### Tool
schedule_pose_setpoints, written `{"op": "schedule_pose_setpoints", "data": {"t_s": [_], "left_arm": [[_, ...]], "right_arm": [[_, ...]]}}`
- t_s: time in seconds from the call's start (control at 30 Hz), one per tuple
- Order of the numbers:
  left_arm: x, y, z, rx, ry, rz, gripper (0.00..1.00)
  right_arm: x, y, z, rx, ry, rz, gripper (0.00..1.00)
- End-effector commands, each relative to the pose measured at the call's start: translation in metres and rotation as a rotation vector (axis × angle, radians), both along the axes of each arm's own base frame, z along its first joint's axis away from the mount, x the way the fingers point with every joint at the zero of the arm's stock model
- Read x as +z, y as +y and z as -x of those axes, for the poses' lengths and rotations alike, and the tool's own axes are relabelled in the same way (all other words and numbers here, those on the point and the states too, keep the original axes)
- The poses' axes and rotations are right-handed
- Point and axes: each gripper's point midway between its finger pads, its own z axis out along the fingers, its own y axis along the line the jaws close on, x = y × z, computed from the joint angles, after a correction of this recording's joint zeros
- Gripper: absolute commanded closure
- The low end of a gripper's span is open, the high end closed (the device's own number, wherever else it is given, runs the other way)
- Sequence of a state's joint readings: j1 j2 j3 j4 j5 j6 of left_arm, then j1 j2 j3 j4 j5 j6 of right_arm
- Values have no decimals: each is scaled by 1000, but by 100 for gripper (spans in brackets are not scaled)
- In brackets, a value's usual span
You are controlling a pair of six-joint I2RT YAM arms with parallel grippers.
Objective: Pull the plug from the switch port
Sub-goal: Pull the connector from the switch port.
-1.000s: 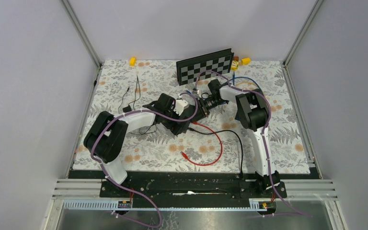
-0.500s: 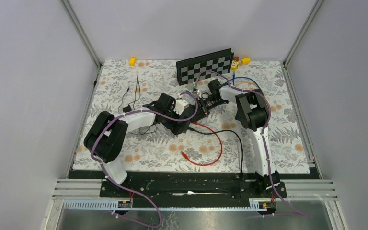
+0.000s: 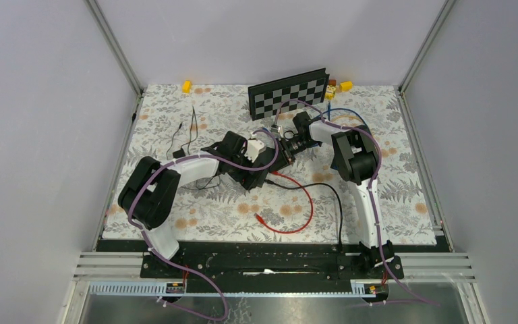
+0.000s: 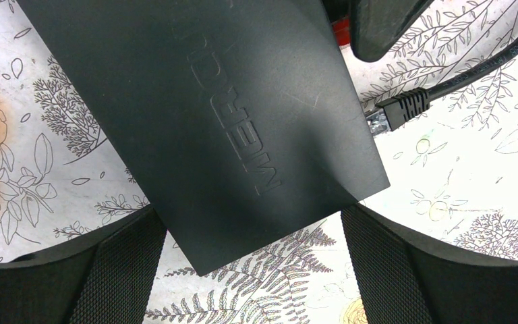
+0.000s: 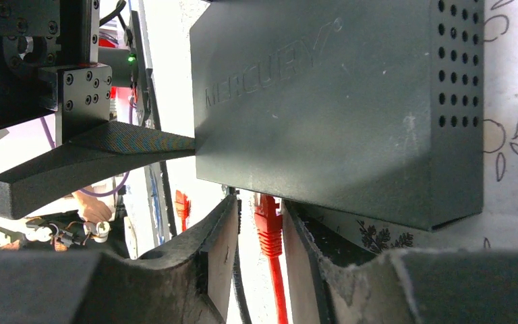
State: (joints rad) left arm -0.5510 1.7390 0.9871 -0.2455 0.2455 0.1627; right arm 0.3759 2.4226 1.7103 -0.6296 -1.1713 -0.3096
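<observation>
While left gripper point(image 4: 253, 233) gapes wide astride switch point(image 4: 229, 121), right gripper point(image 5: 260, 206) narrowly brackets red plug point(image 5: 268, 228); grip unclear.

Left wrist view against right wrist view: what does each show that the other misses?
Left wrist only: a black plug lying at the edge of the switch. Right wrist only: how the red plug sits between the fingers of the right gripper, plus the vent holes. Both: the switch's black top with raised lettering.
</observation>
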Motion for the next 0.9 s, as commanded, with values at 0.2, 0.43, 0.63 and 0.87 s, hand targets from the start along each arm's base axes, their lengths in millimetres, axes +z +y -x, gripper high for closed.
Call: {"op": "schedule_pose_setpoints", "data": {"t_s": [0.2, 0.43, 0.63, 0.87], "left_arm": [[-7, -17, 3, 6, 45, 64, 3], [-7, -17, 3, 3, 43, 66, 3], [-3, -14, 1, -1, 8, 57, 1], [6, -6, 0, -27, -52, 32, 1]], "right_arm": [[-53, -11, 17, 18, 32, 161, 65], [-56, -10, 15, 1, 57, 171, 73], [-58, -10, 13, -16, 93, 173, 82], [-51, -14, 4, -32, 83, 162, 87]]}}
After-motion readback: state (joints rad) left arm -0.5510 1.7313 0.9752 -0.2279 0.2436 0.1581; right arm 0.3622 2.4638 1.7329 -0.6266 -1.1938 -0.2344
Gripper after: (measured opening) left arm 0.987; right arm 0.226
